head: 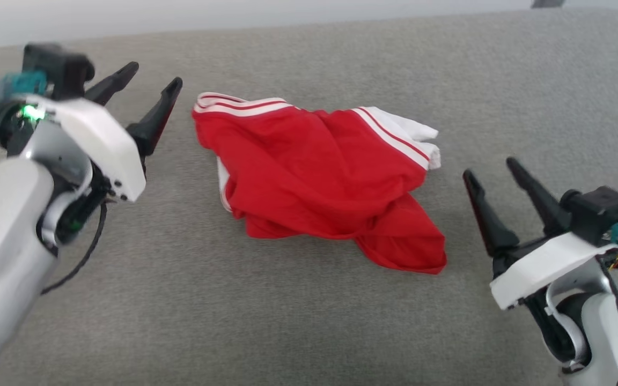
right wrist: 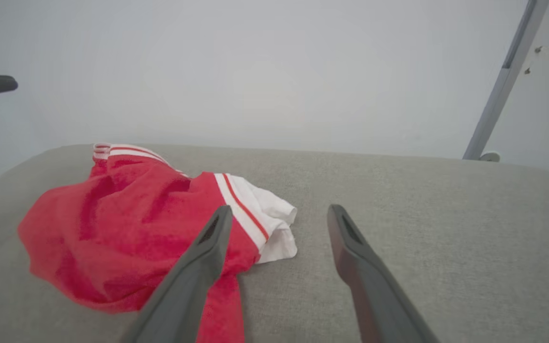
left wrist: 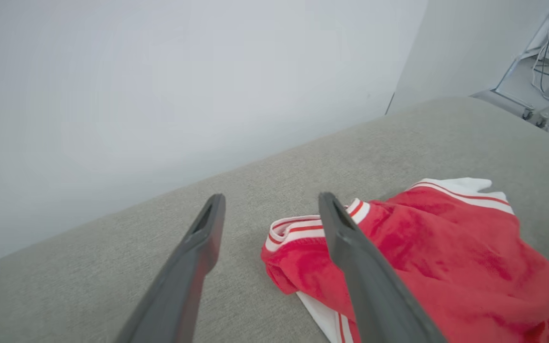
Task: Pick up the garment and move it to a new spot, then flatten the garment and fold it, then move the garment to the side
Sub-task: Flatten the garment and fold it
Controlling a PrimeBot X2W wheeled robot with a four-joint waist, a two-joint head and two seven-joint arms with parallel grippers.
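Crumpled red jersey T-shirt with white sleeves (head: pixel 319 171) lay centred on the grey fabric surface (head: pixel 309 321), where I had the left gripper (head: pixel 154 74) and right gripper (head: pixel 490 167) flanking it, jaws spread and empty, ready, I judged, for flattening.

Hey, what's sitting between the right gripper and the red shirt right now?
Only bare grey fabric surface. In the head view a strip of it separates the open right gripper from the shirt, with nothing lying on it.

The garment (head: pixel 314 171), a red shirt with white striped-trim sleeves, lies crumpled in a loose heap at frame centre.
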